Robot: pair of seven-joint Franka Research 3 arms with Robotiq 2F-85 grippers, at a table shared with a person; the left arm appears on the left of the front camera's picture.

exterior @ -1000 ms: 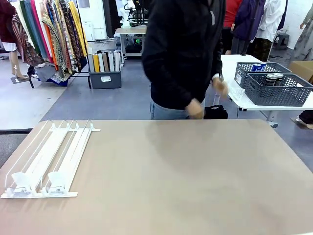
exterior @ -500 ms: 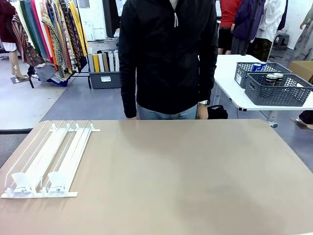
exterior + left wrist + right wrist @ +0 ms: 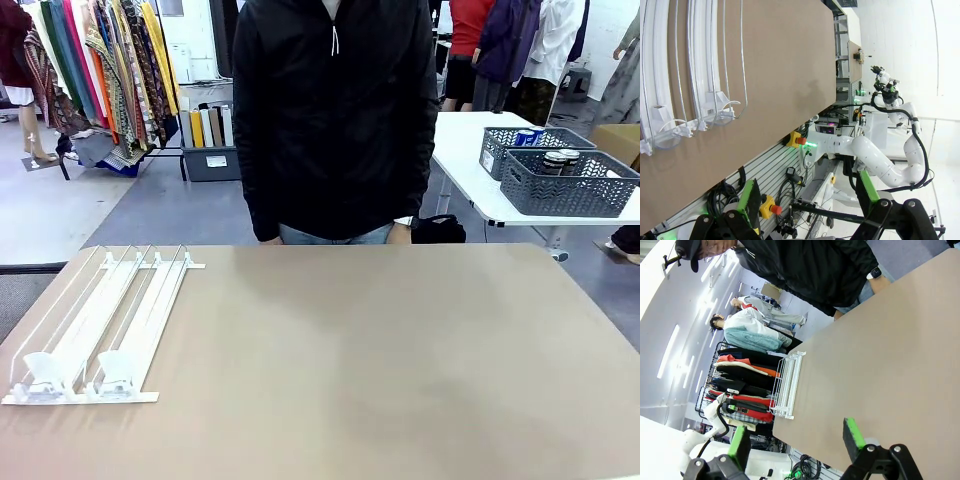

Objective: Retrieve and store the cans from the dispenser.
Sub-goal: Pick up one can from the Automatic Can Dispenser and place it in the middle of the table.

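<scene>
The dispenser (image 3: 105,320) lies flat at the left of the tan table, and I see no can in its sloped lanes. It also shows in the left wrist view as the dispenser (image 3: 685,70) and in the right wrist view as the dispenser (image 3: 787,385). Cans stand off the table at the far right: blue cans (image 3: 530,136) in the rear basket, dark cans (image 3: 556,160) in the nearer one. My left gripper (image 3: 807,200) hangs open beyond the table's near edge. My right gripper (image 3: 795,440) is open too, above the near edge, holding nothing.
A person in a black jacket (image 3: 335,120) stands at the far edge, arms down. Two grey lattice baskets (image 3: 565,185) sit on a white side table (image 3: 470,165) at the far right. Clothes racks (image 3: 100,70) stand at the back left.
The person has turned from the side table to face my table and stepped to the middle, hands lowered. Neither gripper nor the dispenser has moved.
</scene>
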